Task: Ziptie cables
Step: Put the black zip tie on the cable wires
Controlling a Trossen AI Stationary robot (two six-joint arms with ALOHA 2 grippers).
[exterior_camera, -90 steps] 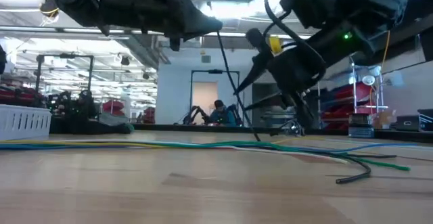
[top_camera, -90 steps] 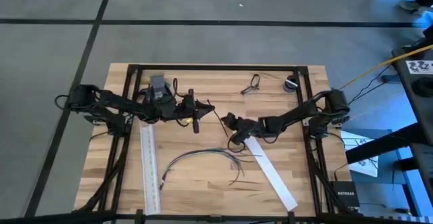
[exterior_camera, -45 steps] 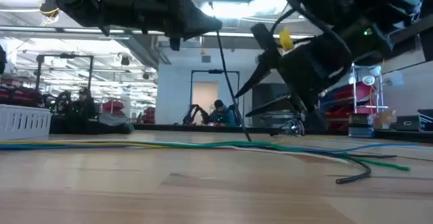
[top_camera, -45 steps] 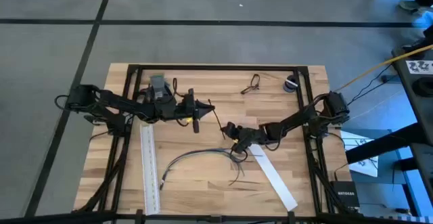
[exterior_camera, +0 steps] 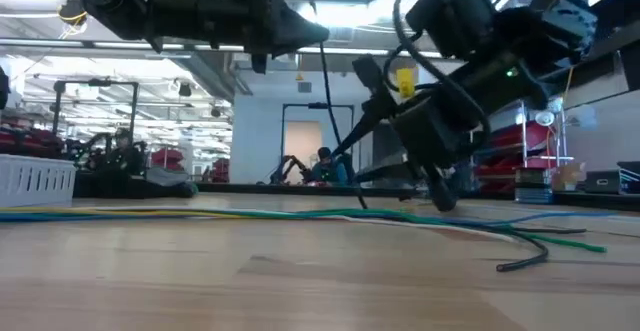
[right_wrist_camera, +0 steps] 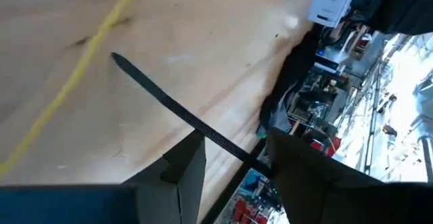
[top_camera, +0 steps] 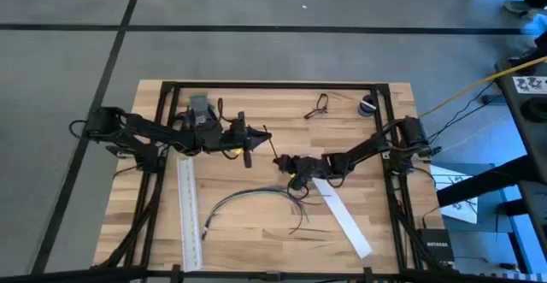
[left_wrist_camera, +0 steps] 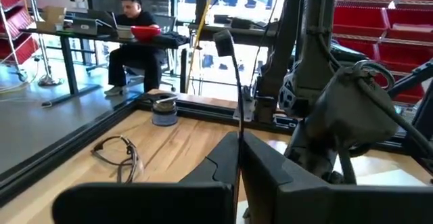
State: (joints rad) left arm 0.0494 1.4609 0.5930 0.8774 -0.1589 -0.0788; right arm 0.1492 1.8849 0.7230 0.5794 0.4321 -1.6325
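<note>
Overhead, the left gripper (top_camera: 256, 135) sits above the table's middle, toward the far half, its fingers pinched on a thin black zip tie (top_camera: 271, 146) that runs from its tip toward the right gripper (top_camera: 289, 165). The right gripper is close by, just beyond the near end of that tie, over the upper end of a flat white strip (top_camera: 342, 215). The cables (top_camera: 256, 199) lie flat on the wooden table (top_camera: 256, 240) nearer the front edge, arched in a curve with strands splaying at the right end; neither gripper touches them. A second white strip (top_camera: 188, 210) lies along the left side, well apart.

From table height, the left gripper (exterior_camera: 300, 33) hangs high with the zip tie (exterior_camera: 335, 111) dropping from it at a slant toward the tabletop. The right gripper (exterior_camera: 350, 156) stands beside the tie's lower part, its two fingers apart. The cables (exterior_camera: 300, 214) run across the surface below both, coloured strands spreading at the right.

At the left wrist, both fingers (left_wrist_camera: 216, 166) press together on the zip tie (left_wrist_camera: 237, 95), which rises straight up from between them. A person (left_wrist_camera: 132, 38) sits at a desk beyond the table.

At the right wrist, the fingers (right_wrist_camera: 186, 160) stand spread, and the zip tie (right_wrist_camera: 176, 109) crosses the gap between them without being clamped.
</note>
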